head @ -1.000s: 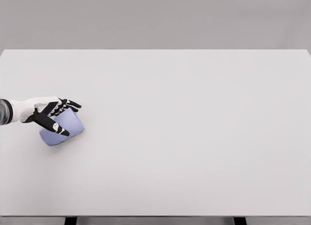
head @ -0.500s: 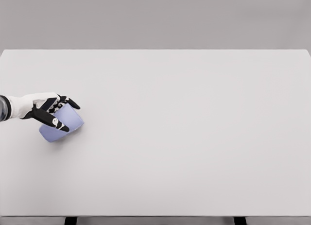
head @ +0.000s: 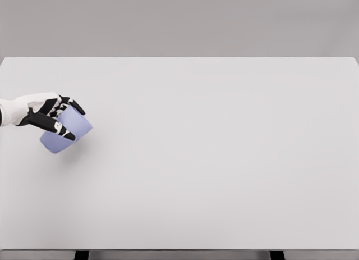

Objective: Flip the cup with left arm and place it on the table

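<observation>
At the left edge of the frame, a little above the middle height, the left hand comes in with its white wrist cut off by the border. Its black fingers are wrapped around the cup: one finger lies across the front of the cup and the others curl over its upper side, so the hand is clamped on it. The cup is pale violet and it is tilted, with one end pointing to the lower left and the other to the upper right. A soft shadow lies below and to the right of it on the table, and from this I judge that the cup is lifted a little, though I cannot say it with certainty.

As for the task, the grasp is made and the cup seems to be raised. What is left, in my opinion, is to turn it fully over, to set it standing on the table and to release it.

Some things are hard to see. I cannot tell which end of the cup is the open mouth, because the fingers cover part of it. Most of the left arm is outside the picture. The right arm does not show anywhere; the wide white table to the right carries nothing that I can make out.
</observation>
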`<control>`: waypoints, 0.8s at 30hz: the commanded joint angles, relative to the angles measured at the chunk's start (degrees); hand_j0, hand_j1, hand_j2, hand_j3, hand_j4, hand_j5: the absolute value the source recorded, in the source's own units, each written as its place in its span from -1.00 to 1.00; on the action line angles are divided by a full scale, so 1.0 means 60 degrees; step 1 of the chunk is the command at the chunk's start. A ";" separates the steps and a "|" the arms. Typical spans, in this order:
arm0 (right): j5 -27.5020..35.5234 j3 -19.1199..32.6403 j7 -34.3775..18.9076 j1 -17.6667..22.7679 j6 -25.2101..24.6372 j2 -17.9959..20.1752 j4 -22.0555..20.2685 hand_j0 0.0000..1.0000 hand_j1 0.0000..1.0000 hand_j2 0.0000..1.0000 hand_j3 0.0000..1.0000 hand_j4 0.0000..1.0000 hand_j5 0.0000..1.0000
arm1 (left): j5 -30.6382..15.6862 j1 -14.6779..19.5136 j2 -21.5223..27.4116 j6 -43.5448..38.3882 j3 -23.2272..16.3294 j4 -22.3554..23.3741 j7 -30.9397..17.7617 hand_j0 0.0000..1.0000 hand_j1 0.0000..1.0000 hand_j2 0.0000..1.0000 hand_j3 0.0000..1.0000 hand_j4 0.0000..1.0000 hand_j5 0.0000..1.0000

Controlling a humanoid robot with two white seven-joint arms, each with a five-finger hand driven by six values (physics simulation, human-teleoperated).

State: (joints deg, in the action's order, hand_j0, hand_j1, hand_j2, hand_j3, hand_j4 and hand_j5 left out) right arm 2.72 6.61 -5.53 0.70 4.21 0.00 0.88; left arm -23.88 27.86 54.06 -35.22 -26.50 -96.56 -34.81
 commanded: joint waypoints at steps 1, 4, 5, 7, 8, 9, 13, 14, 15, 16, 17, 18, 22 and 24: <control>0.0001 -0.0003 -0.0002 0.0000 0.0002 0.0000 0.0000 1.00 1.00 1.00 1.00 1.00 1.00 | 0.0025 -0.0014 0.0013 0.0037 0.0110 -0.0020 -0.0032 -0.10 -0.10 -0.10 -0.10 -0.10 -0.10; 0.0001 -0.0003 -0.0002 0.0000 0.0002 0.0000 0.0000 1.00 1.00 1.00 1.00 1.00 1.00 | 0.0040 -0.0058 0.0013 0.0037 0.0227 -0.0035 -0.0032 -0.10 -0.10 -0.10 -0.10 -0.10 -0.10; 0.0001 -0.0003 -0.0002 0.0000 0.0002 0.0000 0.0000 1.00 1.00 1.00 1.00 1.00 1.00 | 0.0040 -0.0059 0.0013 0.0037 0.0227 -0.0020 -0.0032 -0.11 -0.11 -0.11 -0.11 -0.11 -0.11; 0.0001 -0.0003 -0.0002 0.0000 0.0002 0.0000 0.0000 1.00 1.00 1.00 1.00 1.00 1.00 | 0.0054 -0.0073 0.0013 0.0037 0.0242 -0.0020 -0.0032 -0.10 -0.10 -0.10 -0.10 -0.10 -0.10; 0.0001 -0.0003 -0.0002 0.0000 0.0002 0.0000 0.0000 1.00 1.00 1.00 1.00 1.00 1.00 | 0.0098 -0.0088 0.0013 0.0037 0.0227 -0.0006 -0.0032 -0.11 -0.11 -0.11 -0.11 -0.11 -0.11; 0.0001 -0.0003 -0.0002 0.0000 0.0002 0.0000 0.0000 1.00 1.00 1.00 1.00 1.00 1.00 | 0.0098 -0.0088 0.0013 0.0037 0.0227 -0.0006 -0.0032 -0.11 -0.11 -0.11 -0.11 -0.11 -0.11; 0.0001 -0.0003 -0.0002 0.0000 0.0002 0.0000 0.0000 1.00 1.00 1.00 1.00 1.00 1.00 | 0.0128 -0.0102 -0.0001 0.0037 0.0242 0.0038 -0.0032 -0.11 -0.11 -0.11 -0.11 -0.11 -0.11; 0.0001 -0.0003 -0.0002 0.0000 0.0002 0.0000 0.0000 1.00 1.00 1.00 1.00 1.00 1.00 | 0.0113 -0.0102 -0.0001 0.0037 0.0344 0.0038 -0.0032 -0.11 -0.11 -0.11 -0.11 -0.11 -0.11; 0.0001 -0.0003 -0.0002 0.0000 0.0002 0.0000 0.0000 1.00 1.00 1.00 1.00 1.00 1.00 | 0.0113 -0.0117 -0.0001 0.0037 0.0462 0.0038 -0.0032 -0.11 -0.11 -0.11 -0.11 -0.11 -0.11; 0.0001 -0.0003 -0.0002 0.0000 0.0002 0.0000 0.0000 1.00 1.00 1.00 1.00 1.00 1.00 | 0.0113 -0.0102 -0.0001 0.0037 0.0491 0.0038 -0.0032 -0.11 -0.11 -0.11 -0.11 -0.11 -0.11; 0.0001 -0.0003 -0.0002 0.0000 0.0002 0.0000 0.0000 1.00 1.00 1.00 1.00 1.00 1.00 | 0.0128 -0.0102 -0.0001 0.0037 0.0491 0.0038 -0.0032 -0.11 -0.11 -0.11 -0.11 -0.11 -0.11; 0.0001 -0.0003 -0.0002 0.0000 0.0002 0.0000 0.0000 1.00 1.00 1.00 1.00 1.00 1.00 | 0.0113 -0.0103 -0.0016 0.0037 0.0491 0.0038 -0.0032 -0.11 -0.11 -0.11 -0.11 -0.11 -0.11; 0.0001 -0.0003 -0.0002 0.0000 0.0002 0.0000 0.0000 1.00 1.00 1.00 1.00 1.00 1.00 | 0.0113 -0.0102 -0.0016 0.0037 0.0506 0.0038 -0.0032 -0.10 -0.10 -0.10 -0.10 -0.10 -0.10; 0.0001 0.0011 -0.0002 0.0000 0.0002 0.0000 0.0000 1.00 1.00 1.00 1.00 1.00 1.00 | 0.0113 -0.0102 -0.0016 0.0037 0.0564 0.0038 -0.0032 -0.09 -0.09 -0.09 -0.09 -0.09 -0.09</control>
State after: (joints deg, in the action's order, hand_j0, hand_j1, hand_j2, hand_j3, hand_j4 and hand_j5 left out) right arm 2.72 6.60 -5.53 0.70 4.22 0.00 0.88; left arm -23.33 27.25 53.91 -35.25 -23.41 -96.33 -34.86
